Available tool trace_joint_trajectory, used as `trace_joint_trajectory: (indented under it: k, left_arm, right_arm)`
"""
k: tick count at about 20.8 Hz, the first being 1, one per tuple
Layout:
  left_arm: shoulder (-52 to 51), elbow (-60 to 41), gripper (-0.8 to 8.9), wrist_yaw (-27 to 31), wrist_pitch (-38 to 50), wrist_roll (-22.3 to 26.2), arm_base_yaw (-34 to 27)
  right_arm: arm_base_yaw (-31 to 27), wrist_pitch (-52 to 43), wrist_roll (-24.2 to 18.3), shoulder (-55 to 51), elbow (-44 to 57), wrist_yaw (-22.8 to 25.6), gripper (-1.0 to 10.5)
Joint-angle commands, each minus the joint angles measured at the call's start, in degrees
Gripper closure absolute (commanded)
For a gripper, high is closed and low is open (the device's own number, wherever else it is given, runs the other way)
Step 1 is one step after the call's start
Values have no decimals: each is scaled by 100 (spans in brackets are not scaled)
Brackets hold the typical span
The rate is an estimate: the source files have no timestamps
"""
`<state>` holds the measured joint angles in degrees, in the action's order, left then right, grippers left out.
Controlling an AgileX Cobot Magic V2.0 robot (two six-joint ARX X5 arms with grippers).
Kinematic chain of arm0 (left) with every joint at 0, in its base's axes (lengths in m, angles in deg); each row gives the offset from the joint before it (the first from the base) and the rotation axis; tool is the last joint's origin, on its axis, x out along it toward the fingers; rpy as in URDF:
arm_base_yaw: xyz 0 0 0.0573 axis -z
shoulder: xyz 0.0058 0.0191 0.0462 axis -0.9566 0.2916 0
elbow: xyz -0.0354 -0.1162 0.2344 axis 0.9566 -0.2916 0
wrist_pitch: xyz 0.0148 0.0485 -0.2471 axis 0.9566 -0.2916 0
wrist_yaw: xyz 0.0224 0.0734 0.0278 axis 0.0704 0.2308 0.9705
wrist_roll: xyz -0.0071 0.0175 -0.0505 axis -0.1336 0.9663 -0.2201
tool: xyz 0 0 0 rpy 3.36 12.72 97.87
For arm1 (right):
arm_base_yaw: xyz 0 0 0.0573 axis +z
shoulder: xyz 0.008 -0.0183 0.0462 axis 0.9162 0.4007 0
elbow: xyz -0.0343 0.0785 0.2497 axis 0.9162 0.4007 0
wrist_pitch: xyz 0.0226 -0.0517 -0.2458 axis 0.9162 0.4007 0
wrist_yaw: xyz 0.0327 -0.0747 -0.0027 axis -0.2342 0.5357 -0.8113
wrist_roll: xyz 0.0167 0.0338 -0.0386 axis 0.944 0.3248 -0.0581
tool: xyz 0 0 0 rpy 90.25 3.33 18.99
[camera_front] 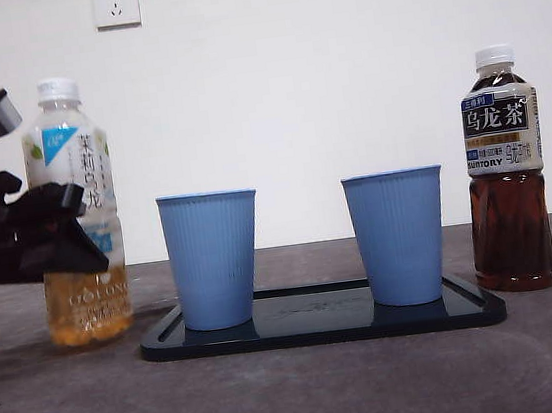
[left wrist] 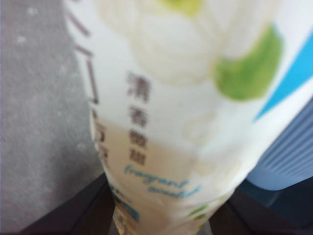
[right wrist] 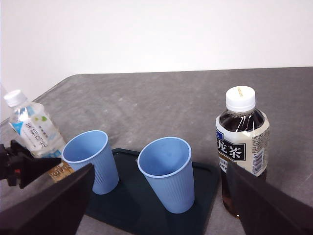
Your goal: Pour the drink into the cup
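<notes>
Front view shows the left claw (camera_front: 52, 229) coming in from the side edge and reaching the pale tea bottle (camera_front: 76, 213), which stands upright on the bench (camera_front: 299, 395) with its white cap on. In the left wrist view the pale tea bottle (left wrist: 181, 112) fills the space between the two black jaws, so the left claw (left wrist: 161, 223) is around its lower label. The jaws already press the bottle.

Just past the left claw, on the far side of the bottle, is the near blue cup (camera_front: 213, 260). It stands on a dark tray (camera_front: 321, 328) together with a second blue cup (camera_front: 398, 237). From the right wrist view both cups look empty inside. Beyond the second cup, well apart from the left claw, stands a dark tea bottle (camera_front: 505, 170), also capped and untouched.

The right claw (right wrist: 156, 205) hangs high above the tray with its jaws spread wide and nothing between them; the dark tea bottle is near one of its jaws.

In my judgement the task is only at its start. The bottle is reached and gripped, but not lifted. What is left: to take the cap off, to bring the bottle over a cup, and to tilt it.
</notes>
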<state>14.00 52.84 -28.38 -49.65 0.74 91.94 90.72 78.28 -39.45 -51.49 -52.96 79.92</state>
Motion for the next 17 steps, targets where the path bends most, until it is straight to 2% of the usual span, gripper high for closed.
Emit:
trace_joint_trajectory:
  k: [1,4,7,12,17]
  left_arm:
    - [-260,114,606,37,103,240,20]
    - [-514,245,605,138,-286,428,20]
    - [-780,579,605,225,-1051,802,20]
    - [-1034,1443,605,789,-2645,1631,20]
    - [-1147,2225,605,1412,-3814,2507,20]
  right_arm:
    - [33,-42,-63,2,-101,-11,517]
    - [33,-42,-90,2,-101,-11,517]
    - [33,-42,-101,2,-101,-13,517]
    - [33,-42,-101,2,-101,-20,517]
    - [33,-39,-105,2,-101,-20,517]
